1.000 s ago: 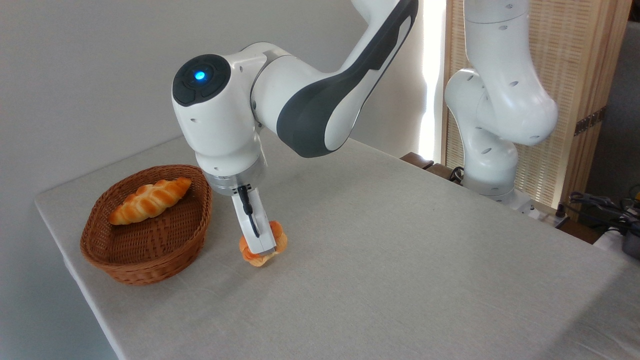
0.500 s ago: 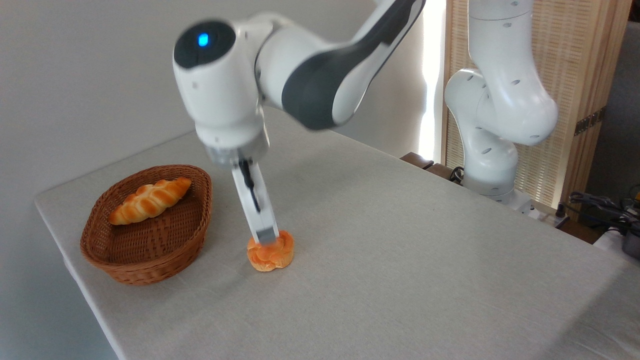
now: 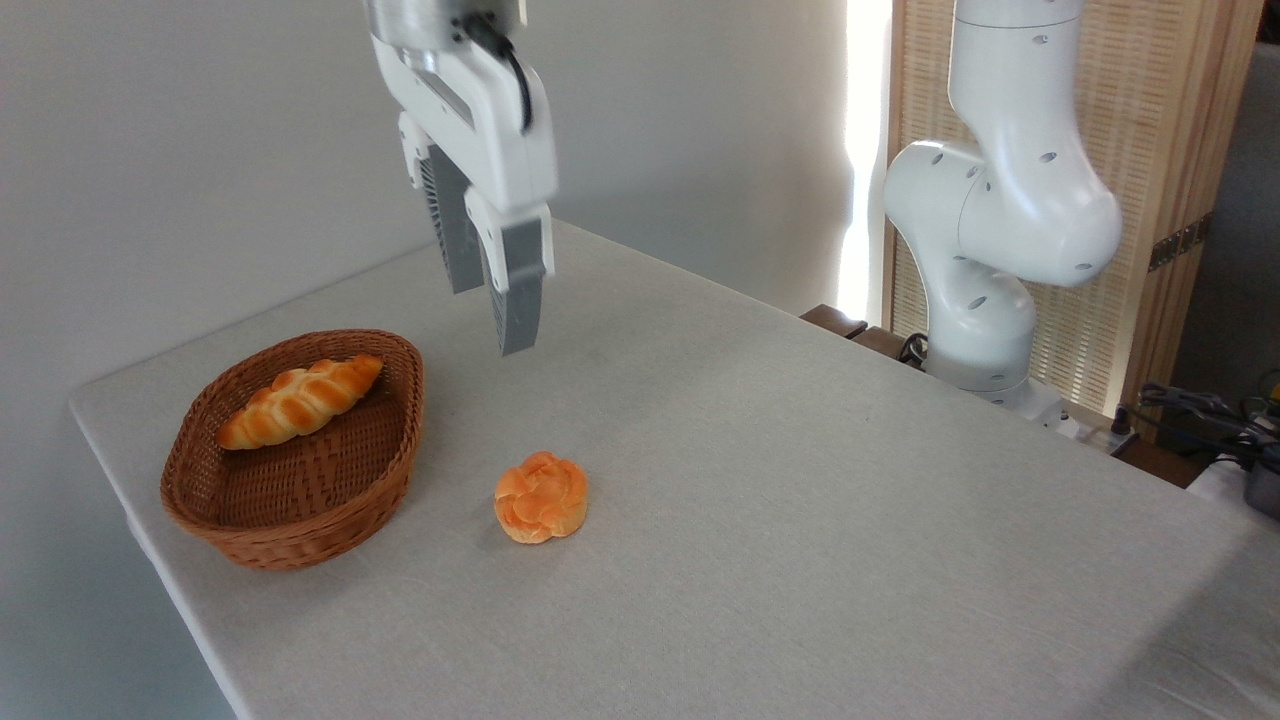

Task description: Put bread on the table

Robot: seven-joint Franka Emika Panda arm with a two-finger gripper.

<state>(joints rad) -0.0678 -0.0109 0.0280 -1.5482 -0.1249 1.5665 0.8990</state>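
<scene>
Arm (image 3: pixel 440 20) above pincer (image 3: pixel 490 315) seemingly cropped

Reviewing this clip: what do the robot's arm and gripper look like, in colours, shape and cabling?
The arm is glossy white, with rounded, bulbous joint housings dotted with small dark screw holes. The gripper has a white body below a silver metal flange, with a black cable looping down its side. Its two long, flat grey fingers taper downward; one shows a ribbed face.

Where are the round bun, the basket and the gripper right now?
round bun (image 3: pixel 541 509): fixed camera view, point on its knotted top, resting on the cloth.
basket (image 3: pixel 290 528): fixed camera view, point on the front woven wall.
gripper (image 3: pixel 492 315): fixed camera view, point between the fingertips, raised above the table.
</scene>
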